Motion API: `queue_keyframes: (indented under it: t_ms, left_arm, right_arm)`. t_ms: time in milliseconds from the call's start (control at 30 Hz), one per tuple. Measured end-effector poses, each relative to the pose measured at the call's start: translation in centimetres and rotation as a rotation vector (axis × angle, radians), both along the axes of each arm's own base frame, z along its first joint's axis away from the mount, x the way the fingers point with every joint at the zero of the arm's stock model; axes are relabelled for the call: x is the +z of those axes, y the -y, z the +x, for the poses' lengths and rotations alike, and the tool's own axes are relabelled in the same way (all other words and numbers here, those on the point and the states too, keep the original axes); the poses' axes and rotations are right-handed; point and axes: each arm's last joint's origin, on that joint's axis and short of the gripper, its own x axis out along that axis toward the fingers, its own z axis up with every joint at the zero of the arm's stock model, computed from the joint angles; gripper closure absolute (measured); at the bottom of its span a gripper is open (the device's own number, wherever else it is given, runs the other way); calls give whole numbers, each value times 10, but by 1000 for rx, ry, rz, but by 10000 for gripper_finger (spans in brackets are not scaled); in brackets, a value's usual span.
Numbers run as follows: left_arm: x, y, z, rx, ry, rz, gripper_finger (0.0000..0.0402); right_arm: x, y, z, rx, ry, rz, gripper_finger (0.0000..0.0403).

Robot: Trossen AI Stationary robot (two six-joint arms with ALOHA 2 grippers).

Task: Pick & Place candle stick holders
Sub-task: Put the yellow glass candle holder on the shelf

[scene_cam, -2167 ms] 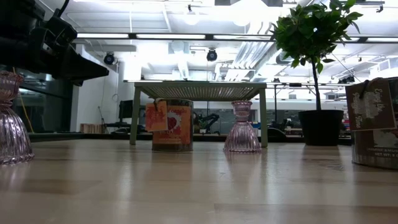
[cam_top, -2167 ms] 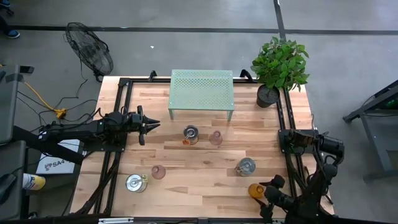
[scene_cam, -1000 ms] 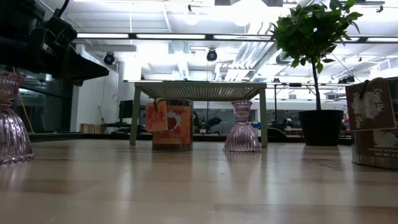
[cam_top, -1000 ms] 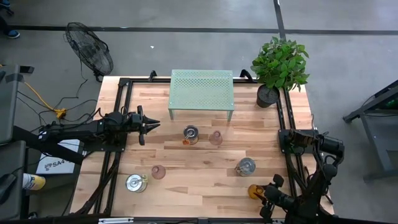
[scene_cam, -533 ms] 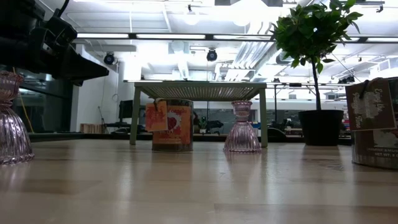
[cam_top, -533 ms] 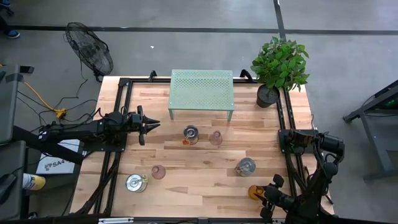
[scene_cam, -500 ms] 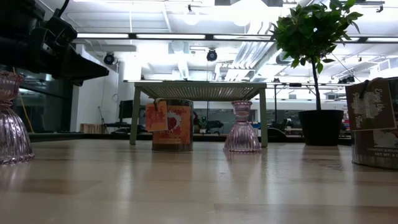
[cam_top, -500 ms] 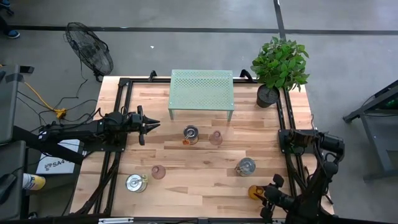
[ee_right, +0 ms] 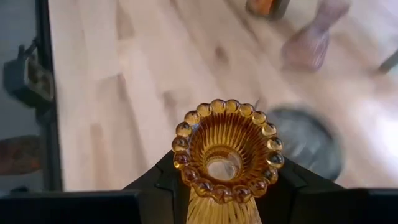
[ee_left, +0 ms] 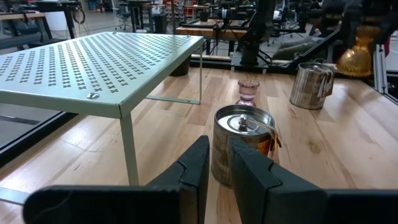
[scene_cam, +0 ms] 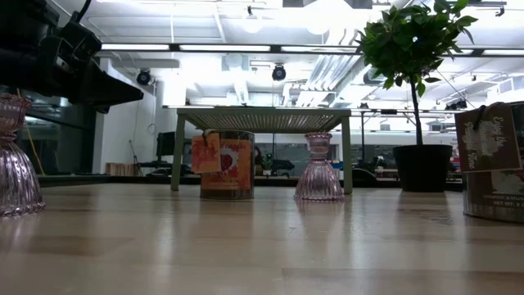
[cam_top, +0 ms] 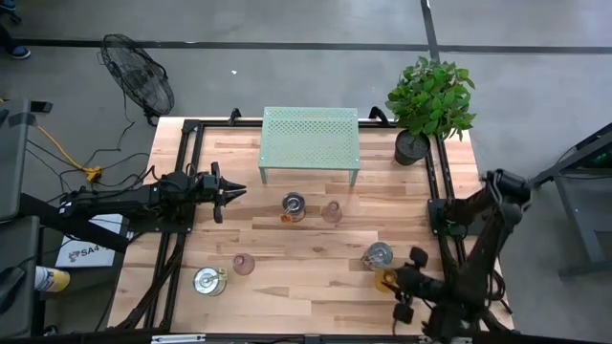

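Observation:
My right gripper [cam_top: 390, 283] is near the table's front right, shut on the amber glass holder [ee_right: 225, 149]. Lidded metal tins stand on their bases at the middle [cam_top: 293, 204], the right [cam_top: 378, 254] and the near left [cam_top: 208, 280]. Pink glass holders stand beside the middle one [cam_top: 332, 211] and at the near left [cam_top: 244, 264]. My left gripper [cam_top: 229, 191] hovers slightly open at the left, above the table. It points toward the middle tin and touches nothing. My right gripper pinches the amber holder's ribbed lower part [ee_right: 214, 205], below its beaded rim, between the two fingers [ee_right: 163, 180]. The fingers slant down from the near right. The holder stands upright with its cup opening up, lifted clear of the table.
A mint-green perforated stand [cam_top: 310, 141] sits at the far middle. A potted plant [cam_top: 428, 103] stands at the far right corner. Black rails [cam_top: 182, 182] run along both side edges. Bare wood lies between the holders in the middle [cam_top: 306, 258].
My right gripper has risen and gone toward the table's far left, near the right tin. It has carried the amber holder up off the table, and its arm has swung upward. My left arm has kept still.

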Motion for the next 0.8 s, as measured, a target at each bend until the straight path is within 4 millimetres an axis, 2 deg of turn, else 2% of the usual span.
queue_keyframes:
  t_ms: [300,567,800]
  left_arm:
    - [0,0,0,0,0,0,344]
    - [0,0,0,0,0,0,344]
    - [0,0,0,0,0,0,344]
  right_arm:
    - [46,67,41,16,-3,-137,273]
    - [61,120,86,-14,3,-288,273]
    - [69,181,121,-123,44,-261,273]
